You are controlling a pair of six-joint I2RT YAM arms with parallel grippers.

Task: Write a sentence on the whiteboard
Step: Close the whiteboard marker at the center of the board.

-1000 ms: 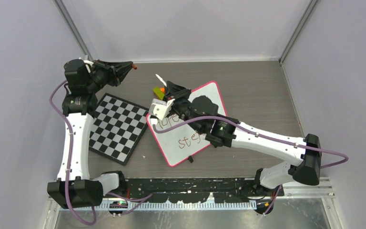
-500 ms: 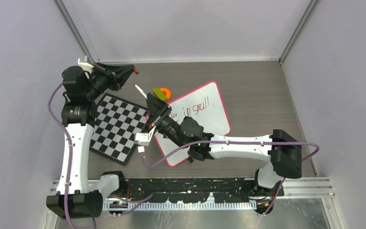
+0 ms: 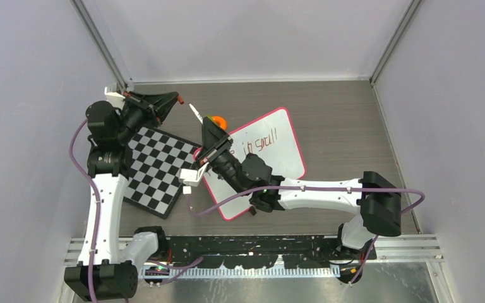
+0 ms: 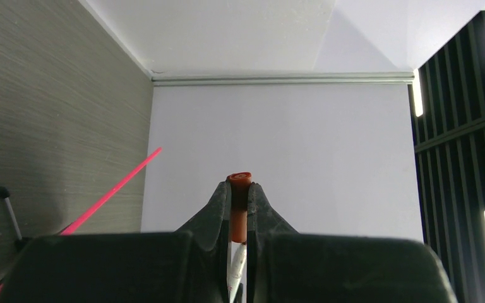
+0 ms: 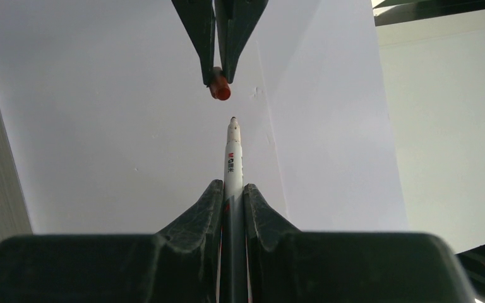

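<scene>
The whiteboard (image 3: 283, 161) lies tilted right of centre, pink rim around it. The sentence (image 3: 260, 144) shows only "in small"; my right arm hides the rest. My right gripper (image 3: 206, 123) is shut on a white marker (image 3: 196, 112), held in the air past the board's left corner, tip pointing up-left. In the right wrist view the marker (image 5: 232, 164) sticks out of my right gripper (image 5: 232, 188), its tip a short gap from the cap (image 5: 220, 91). My left gripper (image 3: 174, 100) is shut on the reddish-brown cap (image 3: 179, 98), also seen in the left wrist view (image 4: 239, 208) between my left gripper's fingertips (image 4: 239, 188).
A black-and-white checkerboard (image 3: 155, 167) lies left of the whiteboard, under my left arm. A small orange and green object (image 3: 216, 120) sits by the board's top left corner. Grey walls close the table on three sides.
My right arm moved a little to the left and brought the marker toward the cap. My left gripper tilted toward it. The words "in small" came into view.
</scene>
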